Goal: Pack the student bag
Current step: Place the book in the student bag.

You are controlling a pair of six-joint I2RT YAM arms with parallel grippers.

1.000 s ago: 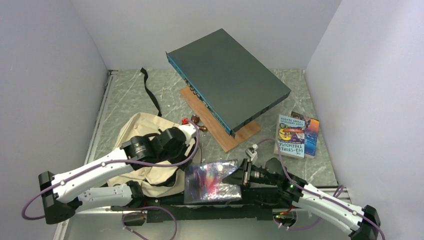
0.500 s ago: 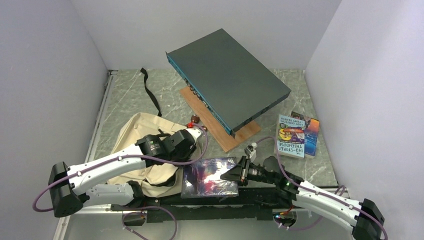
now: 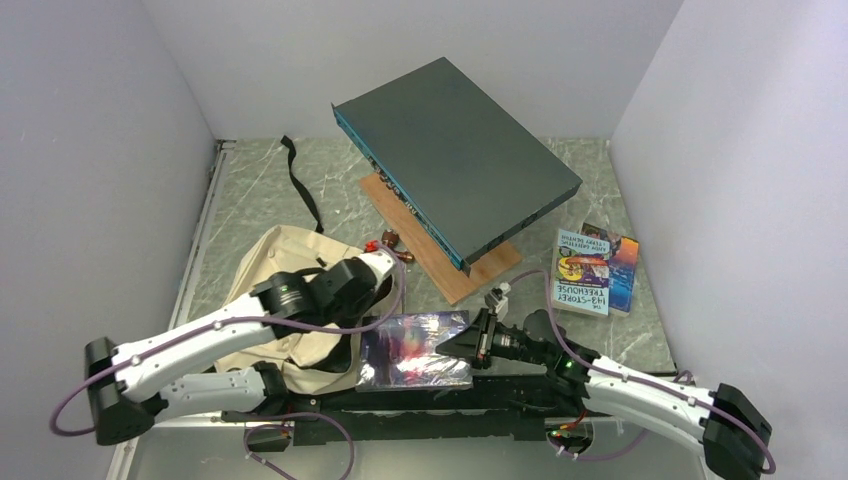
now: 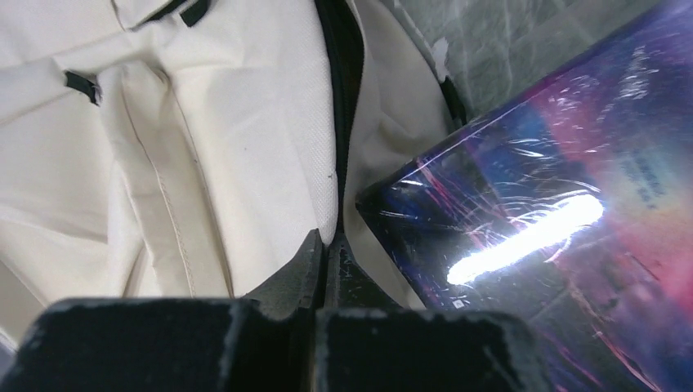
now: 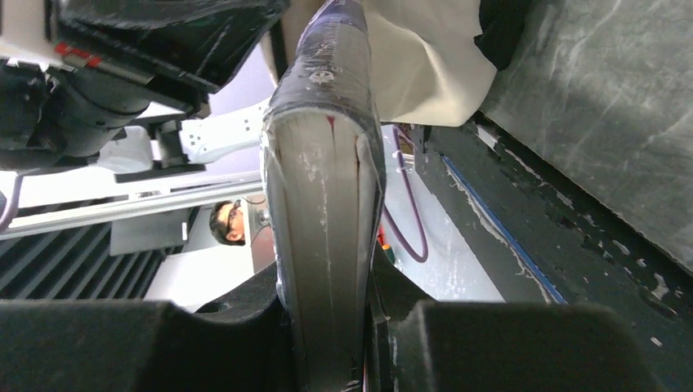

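Leftward, cream bag (image 3: pixel 262 268) lying slumped on the table (image 3: pixel 258 190), left gripper (image 4: pixel 327 249) pressing its fingers together at the bag's black zipper edge, possibly pinching cloth, shiny purple book (image 3: pixel 415 348) hovering just beside that edge, right gripper (image 3: pixel 468 341) clamping the book's right end.

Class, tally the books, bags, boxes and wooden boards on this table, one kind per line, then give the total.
books: 3 (glossy book, Treehouse book, book partly under it)
student bag: 1
dark grey box: 1
wooden board: 1
total: 6
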